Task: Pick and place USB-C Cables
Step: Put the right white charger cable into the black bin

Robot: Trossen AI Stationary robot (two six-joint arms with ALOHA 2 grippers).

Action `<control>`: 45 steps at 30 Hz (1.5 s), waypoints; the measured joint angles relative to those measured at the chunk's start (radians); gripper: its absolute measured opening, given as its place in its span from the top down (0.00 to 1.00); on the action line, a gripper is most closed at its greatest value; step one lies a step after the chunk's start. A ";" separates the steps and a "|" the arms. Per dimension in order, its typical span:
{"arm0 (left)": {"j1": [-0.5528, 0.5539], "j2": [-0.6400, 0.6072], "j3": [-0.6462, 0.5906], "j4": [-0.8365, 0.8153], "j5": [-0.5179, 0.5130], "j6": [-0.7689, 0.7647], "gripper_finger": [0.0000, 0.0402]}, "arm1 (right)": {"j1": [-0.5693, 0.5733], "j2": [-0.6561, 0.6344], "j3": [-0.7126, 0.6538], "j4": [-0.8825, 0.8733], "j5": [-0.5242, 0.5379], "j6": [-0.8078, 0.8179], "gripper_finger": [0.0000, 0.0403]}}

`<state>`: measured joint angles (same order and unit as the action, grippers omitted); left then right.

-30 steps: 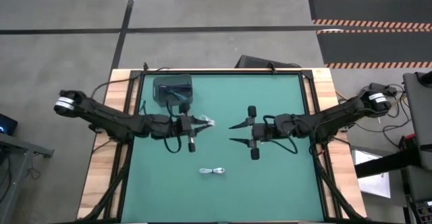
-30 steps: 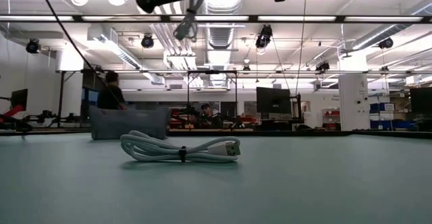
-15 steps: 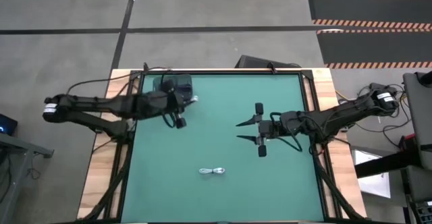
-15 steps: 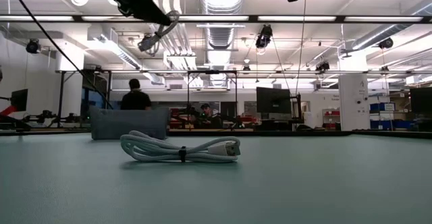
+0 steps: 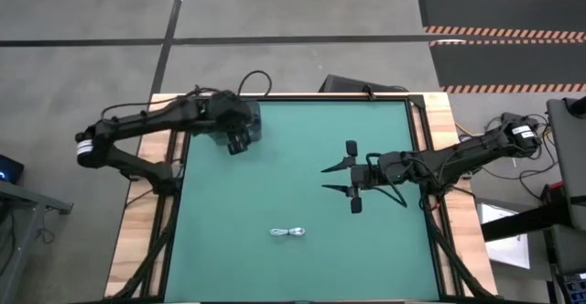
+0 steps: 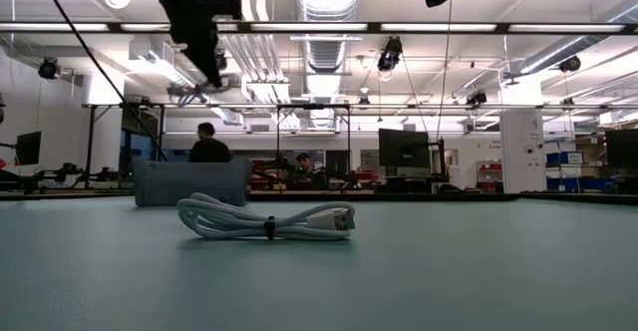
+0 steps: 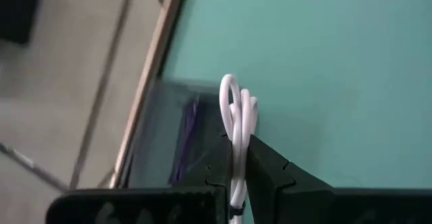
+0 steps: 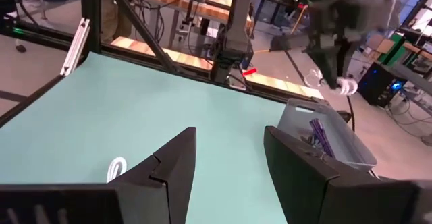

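Low view, nearest thing: white cable [image 6: 267,219] lies bundled on the green table [image 6: 449,271], untouched and well apart from both arms; in the high view it sits toward the front edge [image 5: 289,233].

Right gripper [image 5: 337,179]: hangs above the middle of the table, jaws wide apart and holding nothing; its wrist view shows both fingers [image 8: 169,166] spread with bare table between them.

Left gripper [image 7: 237,158]: jaws pressed together on a second white cable [image 7: 237,113], held above the grey box [image 5: 236,121] at the far left corner of the table.

Box contents: dark cables [image 8: 319,133] already lie inside, seen from the right wrist view.

Risk, release point: the looped end hangs close to the box's table-side wall, so letting go here could drop it on the rim or out onto the table.

Risk, snagging: the loops stand clear of the fingertips; if they catch on a jaw as it parts, the bundle may be dragged back out.

Risk, grip: only a narrow part of the bundle is pinched, so a quick swing could let it slip early.

Risk, far side: a person [image 6: 209,144] stands beyond the table, well apart from the arms; no clash looks likely.
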<state>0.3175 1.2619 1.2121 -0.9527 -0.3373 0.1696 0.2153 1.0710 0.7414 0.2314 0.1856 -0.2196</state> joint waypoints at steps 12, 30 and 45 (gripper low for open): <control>0.164 0.172 0.018 -0.108 0.094 0.124 0.98 | 0.000 0.000 0.000 -0.018 0.000 0.000 0.59; 0.319 0.311 0.019 -0.011 0.154 0.260 0.98 | 0.000 0.000 0.000 -0.048 0.000 0.003 0.59; 0.332 0.355 -0.010 0.123 0.181 0.266 0.98 | 0.000 0.000 0.000 -0.059 0.000 0.012 0.59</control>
<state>0.6491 1.6173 1.2020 -0.8296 -0.1565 0.4358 0.2153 1.0710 0.7410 0.1720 0.1852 -0.2081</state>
